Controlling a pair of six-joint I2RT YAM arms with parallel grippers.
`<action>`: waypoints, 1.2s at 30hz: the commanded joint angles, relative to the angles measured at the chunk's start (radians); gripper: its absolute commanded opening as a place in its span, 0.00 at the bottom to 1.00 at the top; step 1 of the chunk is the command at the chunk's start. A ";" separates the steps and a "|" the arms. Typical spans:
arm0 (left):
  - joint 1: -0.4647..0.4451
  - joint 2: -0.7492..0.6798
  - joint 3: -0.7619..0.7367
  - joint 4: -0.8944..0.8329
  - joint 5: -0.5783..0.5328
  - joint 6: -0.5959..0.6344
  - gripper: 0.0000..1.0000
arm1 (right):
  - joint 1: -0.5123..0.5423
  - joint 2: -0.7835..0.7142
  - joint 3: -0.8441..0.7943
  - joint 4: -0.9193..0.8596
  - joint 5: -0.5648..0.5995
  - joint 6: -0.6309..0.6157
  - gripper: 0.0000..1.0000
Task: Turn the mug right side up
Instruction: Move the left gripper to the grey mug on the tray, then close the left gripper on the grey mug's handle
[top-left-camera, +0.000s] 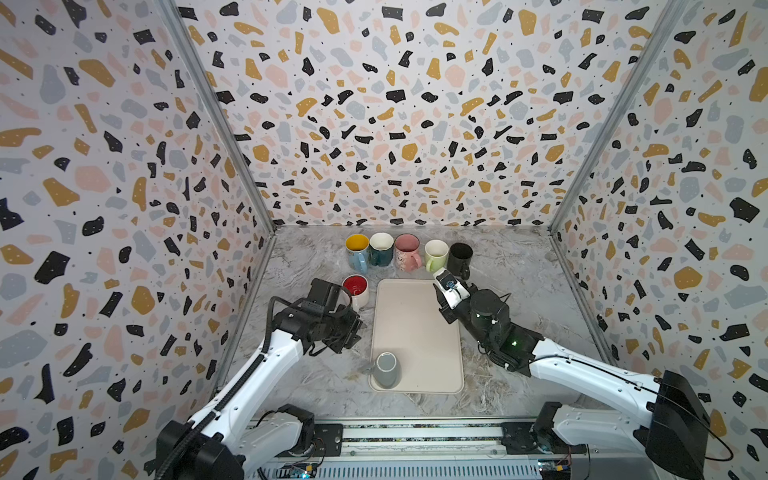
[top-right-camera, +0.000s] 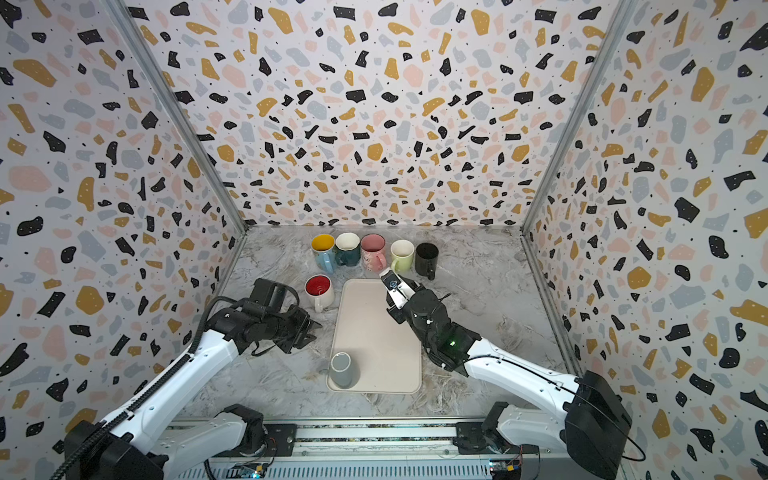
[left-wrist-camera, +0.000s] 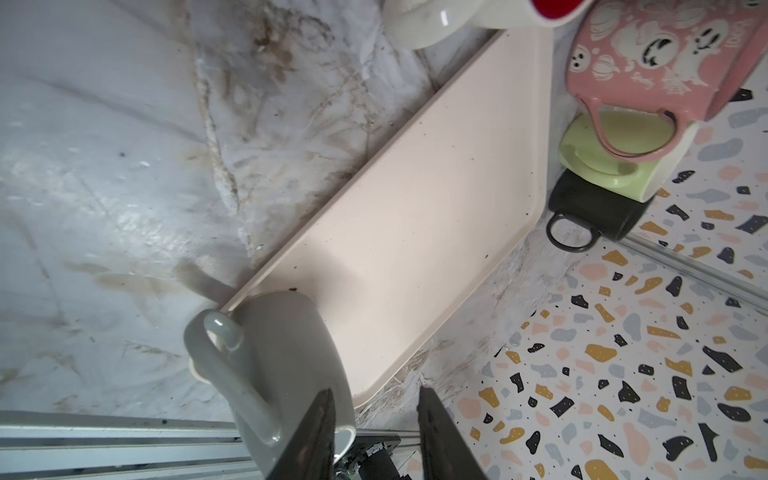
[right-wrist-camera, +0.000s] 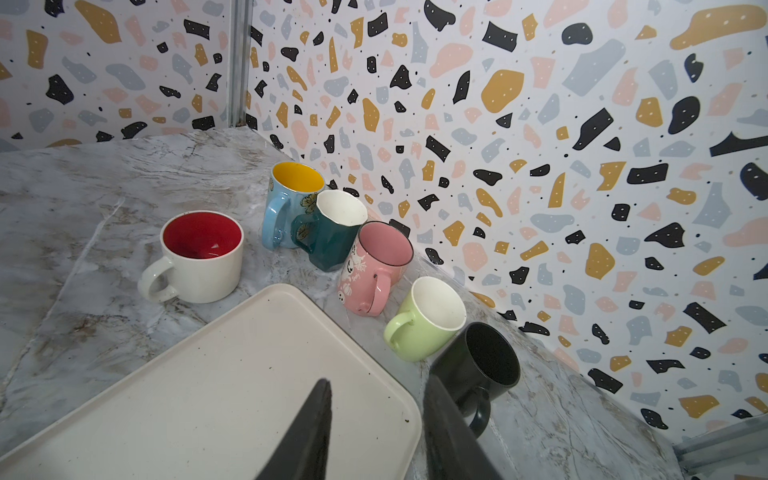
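Mug (top-left-camera: 386, 370) upside down on tray (top-left-camera: 415, 324), near-left corner, handle past the edge. L hand (left-wrist-camera: 374, 395) apart, empty, beside tray's left edge. R hand (right-wrist-camera: 374, 386) apart, empty, over tray's far-right corner.

The grey mug (left-wrist-camera: 286, 357) on the tray looks like glazed ceramic, smooth with a soft sheen. The tray (left-wrist-camera: 415, 216) is matt cream plastic, faintly speckled. Around the tray, the desk (left-wrist-camera: 104, 187) has a glossy marble-patterned surface with scuffed, stained patches. Beyond the tray, the pink mug (right-wrist-camera: 357, 262) and black mug (right-wrist-camera: 457, 370) look like glossy glazed ceramic.
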 joint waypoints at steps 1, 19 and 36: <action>0.005 0.018 -0.033 -0.091 0.001 -0.059 0.35 | -0.005 0.011 0.033 -0.012 -0.009 0.012 0.38; -0.015 0.076 -0.054 -0.115 0.030 -0.139 0.44 | -0.025 0.121 0.109 -0.058 -0.021 0.012 0.38; -0.116 0.084 -0.115 -0.029 0.085 -0.236 0.46 | -0.033 0.148 0.123 -0.083 -0.032 0.036 0.38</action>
